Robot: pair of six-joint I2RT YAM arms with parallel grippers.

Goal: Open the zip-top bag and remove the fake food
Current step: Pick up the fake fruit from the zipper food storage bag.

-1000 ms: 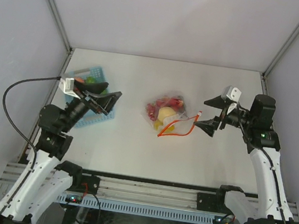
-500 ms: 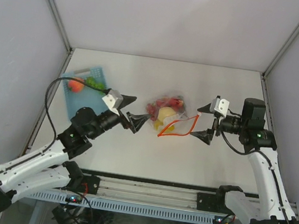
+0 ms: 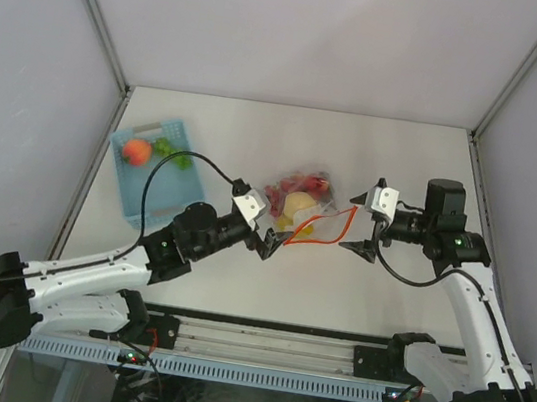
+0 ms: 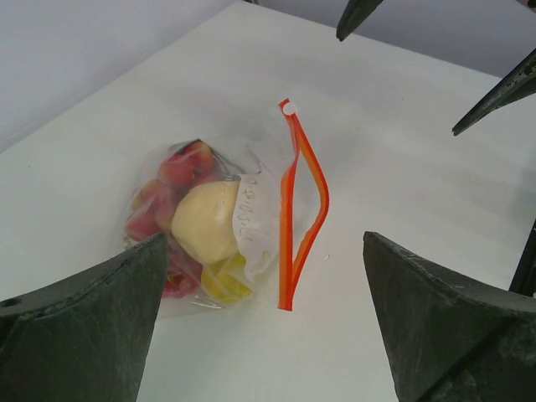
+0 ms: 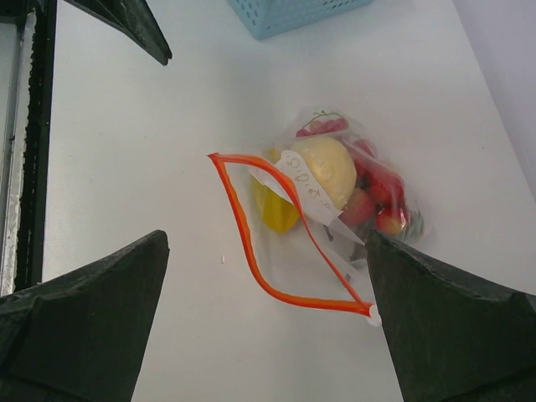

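The zip-top bag lies at the table's middle, its red-orange zip strip parted into a loop. It holds the fake food: a pale yellow piece, red pieces and a yellow one. My left gripper is open and empty, just left of the strip's near end. My right gripper is open and empty, just right of the strip's far end. The left wrist view shows the bag and strip between my fingers. The right wrist view shows the bag and open strip.
A light-blue slotted basket stands at the left with an orange-red piece and a green piece inside; its corner shows in the right wrist view. Grey walls close the back and sides.
My left arm has swung from over the basket rightward to the bag's near left side. My right gripper has moved a little left and lower toward the zip strip. The bag has not moved.
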